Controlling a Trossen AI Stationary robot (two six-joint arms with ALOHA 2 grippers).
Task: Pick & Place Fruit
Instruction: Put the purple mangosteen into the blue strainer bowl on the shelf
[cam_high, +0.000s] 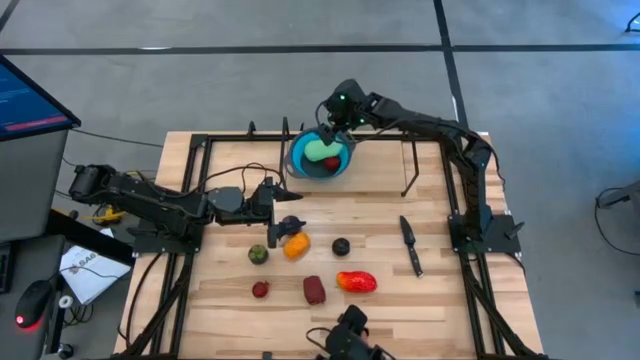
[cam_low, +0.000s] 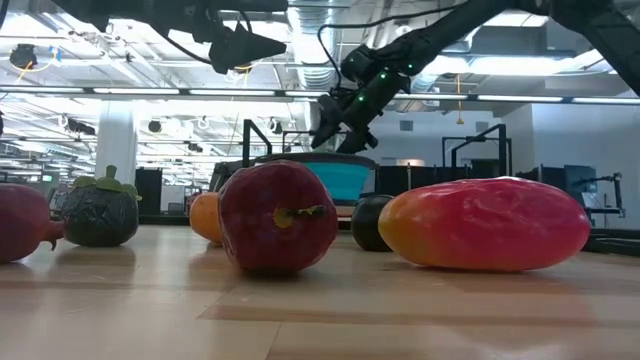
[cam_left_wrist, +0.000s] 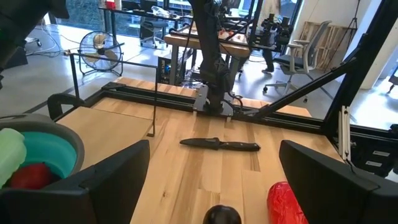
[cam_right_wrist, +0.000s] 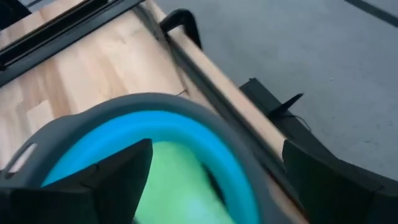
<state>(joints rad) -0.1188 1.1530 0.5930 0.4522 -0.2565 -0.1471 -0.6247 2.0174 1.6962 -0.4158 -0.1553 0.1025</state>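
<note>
Nearest the low camera: maroon fruit (cam_low: 277, 215) at frame centre and the big red-orange fruit (cam_low: 485, 224) at right, both resting on the table (cam_low: 320, 310). Behind them, an olive piece (cam_low: 99, 210) at left, an orange one (cam_low: 205, 215) and a dark one (cam_low: 368, 222) peeking out. Right arm reaches down over the blue bowl (cam_low: 340, 175) at upper centre.

High view: right gripper (cam_high: 334, 125) hovers over the bowl at upper centre, jaws apart, holding nothing; looks like a drop-off pose. Bowl holds two pieces: pale green (cam_high: 319, 150) and red (cam_high: 332, 162). Left gripper (cam_high: 281, 198) sits centre-left, wide open and empty, aimed toward the loose fruit, probably lining up a pick. Seven loose pieces on the table in the lower centre. One knife (cam_high: 410, 243) at right centre.

Left wrist view: open fingers frame the knife, the dark fruit and the red-orange one; bowl at lower left.

Right wrist view: spread fingers, empty, directly above the bowl rim; green piece inside.
</note>
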